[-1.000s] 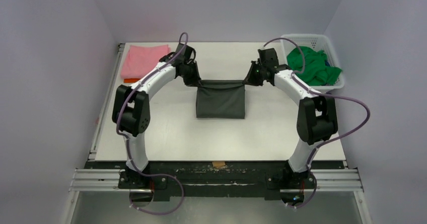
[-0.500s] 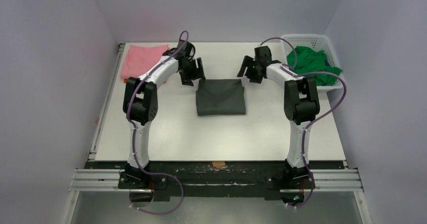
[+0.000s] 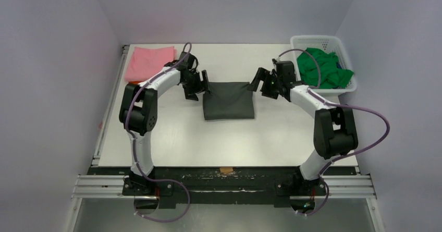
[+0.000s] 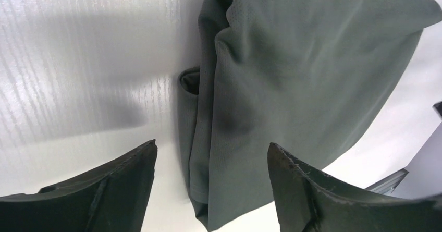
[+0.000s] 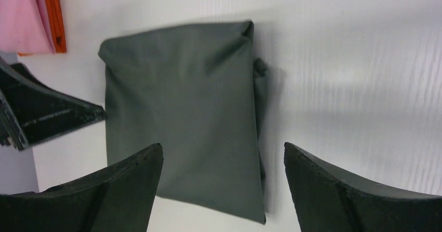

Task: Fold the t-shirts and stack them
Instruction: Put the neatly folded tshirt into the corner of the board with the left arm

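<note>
The dark charcoal t-shirt (image 3: 228, 100) lies folded in a flat rectangle mid-table. My left gripper (image 3: 197, 87) stands open just off its far left corner, holding nothing. My right gripper (image 3: 262, 83) stands open off its far right corner, also holding nothing. In the left wrist view the shirt (image 4: 292, 70) runs between and beyond the spread gripper (image 4: 212, 144), with layered edges showing. The right wrist view shows the whole folded shirt (image 5: 182, 101) below the wide-open gripper (image 5: 223, 145). A folded pink t-shirt (image 3: 151, 62) rests on an orange one (image 3: 136, 82) at the far left.
A white lattice basket (image 3: 320, 37) at the far right holds a crumpled green t-shirt (image 3: 323, 68). The pink (image 5: 21, 13) and orange (image 5: 54, 13) shirts show at the top left of the right wrist view. White walls close in the table on three sides.
Both grippers were shut on the charcoal shirt's far corners and have opened and let go. The shirt now lies flat, and both grippers sit just outside its corners.
</note>
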`<action>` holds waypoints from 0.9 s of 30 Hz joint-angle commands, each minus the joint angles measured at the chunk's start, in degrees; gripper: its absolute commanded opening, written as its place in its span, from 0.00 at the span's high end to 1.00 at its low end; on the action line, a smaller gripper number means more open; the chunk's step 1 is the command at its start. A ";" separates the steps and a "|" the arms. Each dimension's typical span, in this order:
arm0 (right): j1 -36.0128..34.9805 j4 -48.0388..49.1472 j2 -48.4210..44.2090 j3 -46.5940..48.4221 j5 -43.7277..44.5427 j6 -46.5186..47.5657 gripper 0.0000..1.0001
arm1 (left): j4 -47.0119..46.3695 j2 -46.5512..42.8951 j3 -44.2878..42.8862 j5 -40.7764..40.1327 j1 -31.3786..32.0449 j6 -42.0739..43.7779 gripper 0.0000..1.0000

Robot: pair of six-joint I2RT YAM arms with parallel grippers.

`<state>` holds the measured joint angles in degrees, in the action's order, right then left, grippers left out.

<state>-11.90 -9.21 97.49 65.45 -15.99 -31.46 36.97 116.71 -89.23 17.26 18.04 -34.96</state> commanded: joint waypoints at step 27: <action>-0.03 -1.99 -23.36 -14.12 9.94 4.92 0.16 | 10.65 7.58 -25.71 -42.34 5.18 25.43 1.00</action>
<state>-11.97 -12.84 76.29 52.23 -8.43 -28.38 48.80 128.27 -110.91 -13.30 25.82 -22.90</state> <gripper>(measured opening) 0.845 0.032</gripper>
